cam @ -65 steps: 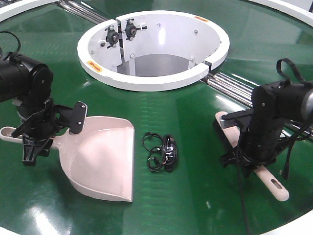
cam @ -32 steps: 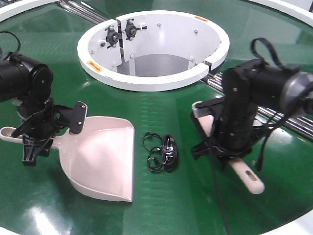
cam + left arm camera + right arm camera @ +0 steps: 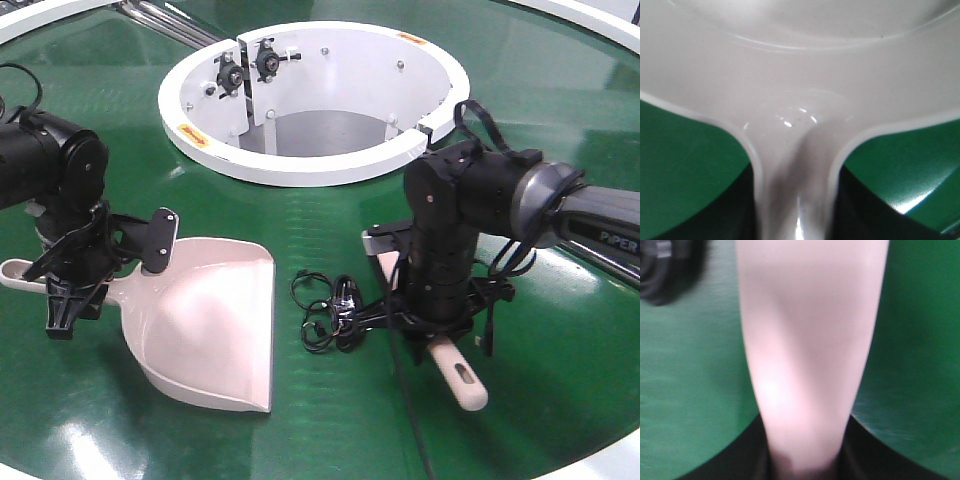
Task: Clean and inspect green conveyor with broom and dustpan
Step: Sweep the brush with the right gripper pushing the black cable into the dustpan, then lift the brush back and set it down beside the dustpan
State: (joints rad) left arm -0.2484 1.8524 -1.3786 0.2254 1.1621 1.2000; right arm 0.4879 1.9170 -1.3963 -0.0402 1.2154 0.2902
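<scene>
The pale-pink dustpan (image 3: 210, 330) lies on the green conveyor (image 3: 300, 215) at the left, its flat edge facing right. My left gripper (image 3: 72, 292) is shut on its handle; the left wrist view shows that handle (image 3: 795, 165) running between the black jaws. The broom (image 3: 458, 372) is held by my right gripper (image 3: 432, 322), shut on its handle, and its head (image 3: 383, 243) sits just right of a black tangled cable bundle (image 3: 335, 305). In the right wrist view the broom (image 3: 810, 340) fills the middle and the bundle (image 3: 662, 270) shows at top left.
A white ring housing (image 3: 300, 168) surrounds a round opening behind the work area. Silver rollers (image 3: 478, 168) run from it to the right, and more show at the top left (image 3: 165, 18). The conveyor's white rim (image 3: 612, 458) curves along the bottom right.
My right arm has swung left with the broom, from the right side of the belt up to the black bundle. The left arm and the dustpan have not moved.
</scene>
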